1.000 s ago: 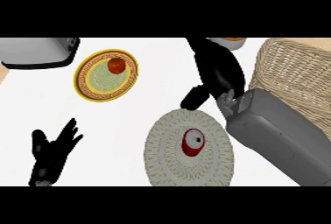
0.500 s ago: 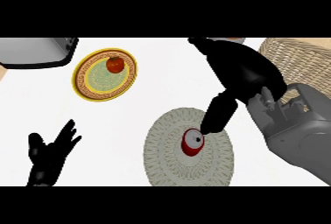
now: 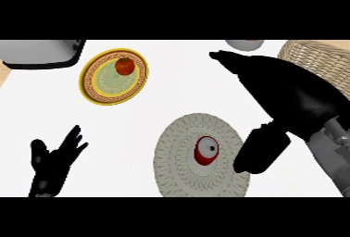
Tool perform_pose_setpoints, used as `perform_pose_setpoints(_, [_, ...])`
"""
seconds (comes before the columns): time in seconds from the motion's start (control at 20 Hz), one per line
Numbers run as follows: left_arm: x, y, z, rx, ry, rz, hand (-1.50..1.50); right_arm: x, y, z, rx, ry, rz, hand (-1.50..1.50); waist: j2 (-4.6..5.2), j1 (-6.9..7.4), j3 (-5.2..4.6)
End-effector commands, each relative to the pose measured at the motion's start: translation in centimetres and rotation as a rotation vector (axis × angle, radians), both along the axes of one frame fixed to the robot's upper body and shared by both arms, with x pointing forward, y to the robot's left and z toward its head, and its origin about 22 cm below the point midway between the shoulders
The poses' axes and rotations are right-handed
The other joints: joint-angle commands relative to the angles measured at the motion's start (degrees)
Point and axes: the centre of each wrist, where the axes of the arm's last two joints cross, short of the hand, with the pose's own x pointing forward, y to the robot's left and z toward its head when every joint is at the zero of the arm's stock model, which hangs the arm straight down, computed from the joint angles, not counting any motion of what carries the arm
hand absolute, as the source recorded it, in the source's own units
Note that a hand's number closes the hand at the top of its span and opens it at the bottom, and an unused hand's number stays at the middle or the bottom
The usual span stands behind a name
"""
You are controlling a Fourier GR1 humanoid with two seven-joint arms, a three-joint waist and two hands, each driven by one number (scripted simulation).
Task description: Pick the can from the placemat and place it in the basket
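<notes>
Head view: the right robot hand (image 3: 287, 99) now fills much more of the right side than it did a second ago. Back then it hung near the far edge of the bench (image 3: 178, 97), beside the basket (image 3: 320, 58); half a second ago it had swung over towards the placemat (image 3: 198, 157); now it sits lower and closer, its thumb hanging just beside the placemat's right rim and its fingers stretched out towards the far side of the bench. The fingers are straight and hold nothing, so this robot hand is open.

The can (image 3: 206, 150) has not moved in that time. It lies in the middle of the round grey placemat, its red body and pale end showing, apart from the thumb, which is near it but not touching as far as can be seen.

That reads as an approach close to done: the robot hand is in line with the can but has not closed on it. Picking up and carrying to the basket at the upper right are both left to do.

The left robot hand (image 3: 54, 159) rests open at the lower left, fingers up, where it was in both earlier moments. The yellow plate (image 3: 96, 85) with a red fruit (image 3: 123, 66) on it is unchanged at the upper left.
</notes>
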Motion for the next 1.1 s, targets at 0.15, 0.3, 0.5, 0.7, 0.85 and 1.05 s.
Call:
perform_pose_setpoints(0.15, [-2.2, 0.5, -1.7, 0.012, 0.111, -0.017, 0.00, -2.3, 0.4, -1.3, -0.067, 0.060, -0.149, -1.50, 0.75, 1.32, -0.29])
perform_pose_setpoints(0.3, [-2.2, 0.2, -1.6, 0.003, 0.113, 0.004, 0.00, -2.8, 1.0, -3.6, -0.037, 0.051, -0.153, -1.50, 0.82, 1.67, -0.25])
perform_pose_setpoints(0.5, [-1.2, -0.5, -1.7, 0.017, 0.093, -0.021, 0.00, -2.2, 1.0, -6.9, -0.077, 0.064, -0.157, -1.50, 1.11, 1.69, -0.25])
perform_pose_setpoints(0.7, [-0.2, -0.4, -0.4, 0.009, 0.102, -0.012, 0.00, -2.3, 1.4, -9.1, -0.133, 0.095, -0.179, -1.50, 1.05, 1.78, -0.24])
perform_pose_setpoints(0.85, [-2.1, -0.6, -1.7, 0.004, 0.103, -0.015, 0.00, -1.1, 1.3, -10.2, -0.125, 0.118, -0.193, -1.50, 1.19, 2.56, -0.26])
perform_pose_setpoints(1.05, [-0.9, -2.0, -2.1, 0.005, 0.100, -0.021, 0.00, -1.4, 2.6, -11.4, -0.126, 0.099, -0.191, -1.50, 1.31, 2.39, -0.28])
